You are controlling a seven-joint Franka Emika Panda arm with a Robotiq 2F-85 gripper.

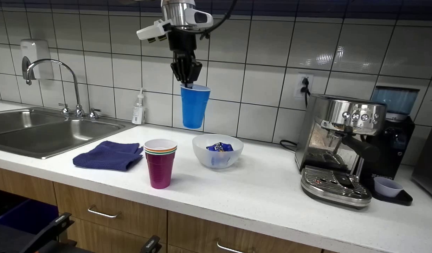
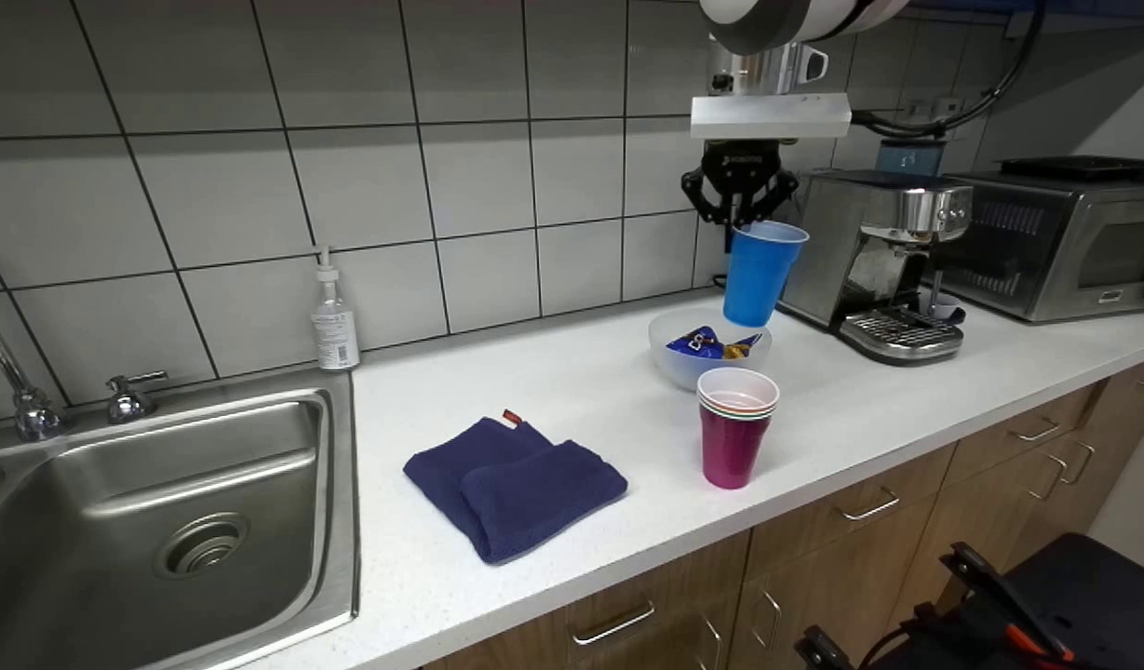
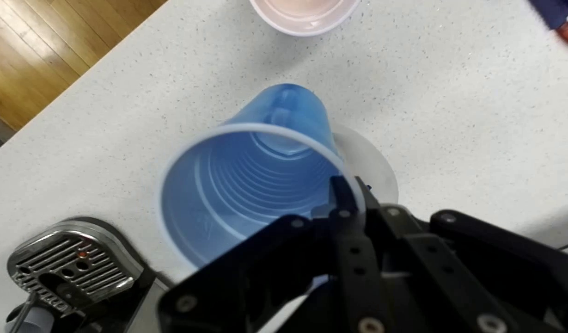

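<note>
My gripper (image 1: 188,85) is shut on the rim of a blue plastic cup (image 1: 194,107). In the wrist view one fingertip is inside the cup (image 3: 265,185) and the other is outside its wall. The cup hangs slightly tilted, mouth up, above the counter; no contents show inside. In both exterior views it is above or near a translucent white bowl (image 1: 233,160) holding blue snack packets (image 2: 706,344). In the wrist view the cup hides part of the bowl (image 3: 371,157). A stack of several cups, magenta outside (image 1: 160,168), stands upright in front of the bowl.
A folded dark blue cloth (image 2: 516,489) lies beside the sink (image 2: 334,465). A soap bottle (image 1: 139,110) stands by the tiled wall. An espresso machine (image 1: 337,151) stands on the other side of the bowl, with a microwave (image 2: 1056,242) beyond it. The counter's front edge is near the cup stack.
</note>
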